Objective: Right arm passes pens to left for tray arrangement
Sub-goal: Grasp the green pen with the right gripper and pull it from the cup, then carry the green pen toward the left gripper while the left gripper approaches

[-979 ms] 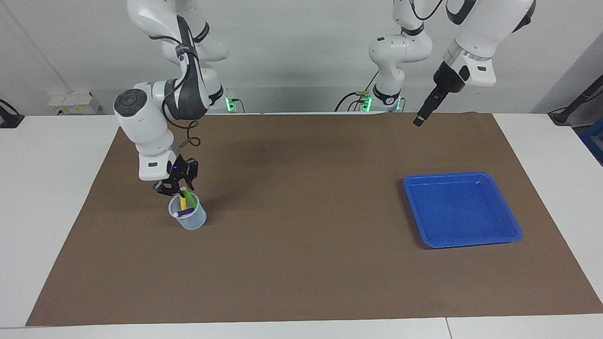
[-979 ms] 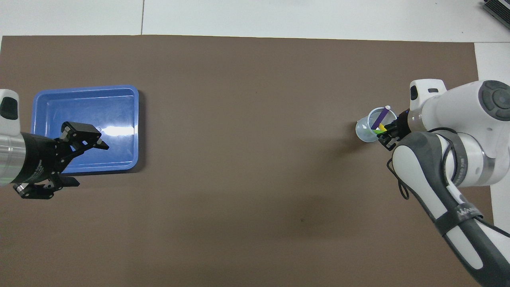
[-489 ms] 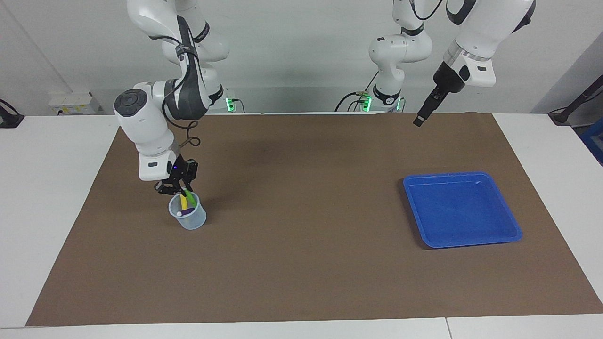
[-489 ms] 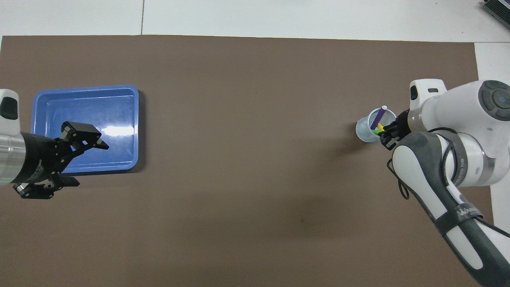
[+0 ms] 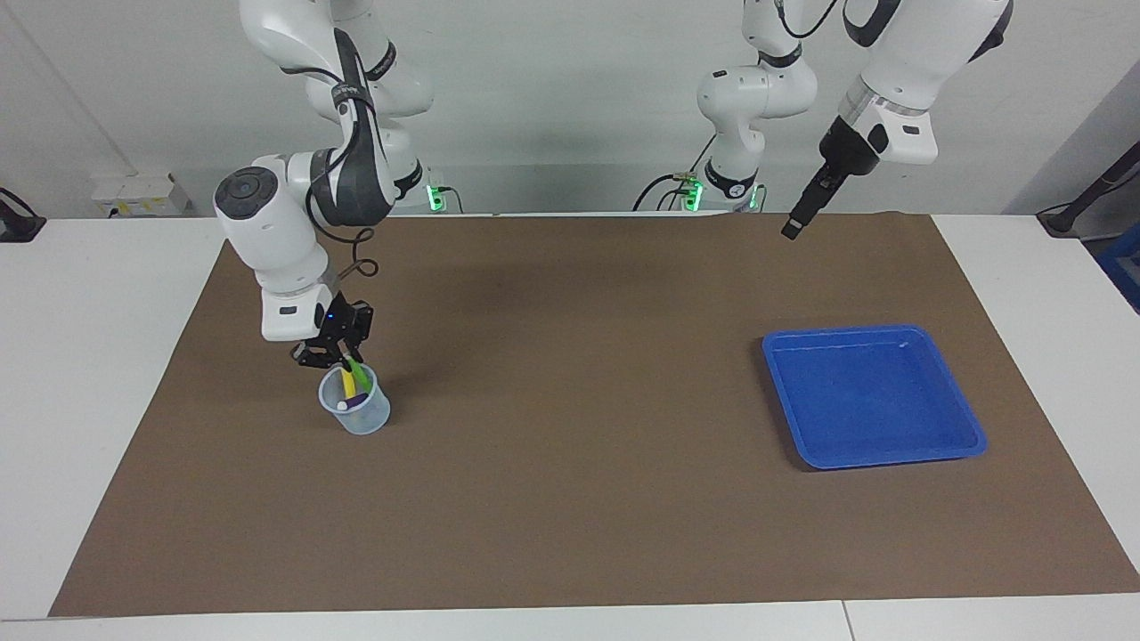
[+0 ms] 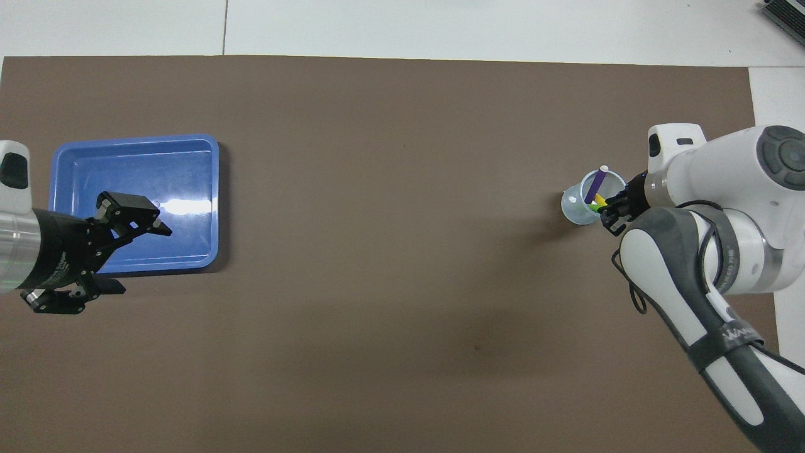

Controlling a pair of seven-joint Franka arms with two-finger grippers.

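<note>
Right pincer [image 5: 346, 358] has snapped shut on the green pen [image 5: 358, 375] at the cup [image 5: 356, 410], and the arm has hardly moved.

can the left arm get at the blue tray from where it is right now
Probably yes. The left gripper hangs open in the air at the left arm's end of the table, with nothing between it and the blue tray. The right gripper is away at the cup, shut on the green pen.

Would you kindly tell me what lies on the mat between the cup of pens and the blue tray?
Nothing: only bare brown mat separates cup and tray, in both views.
</note>
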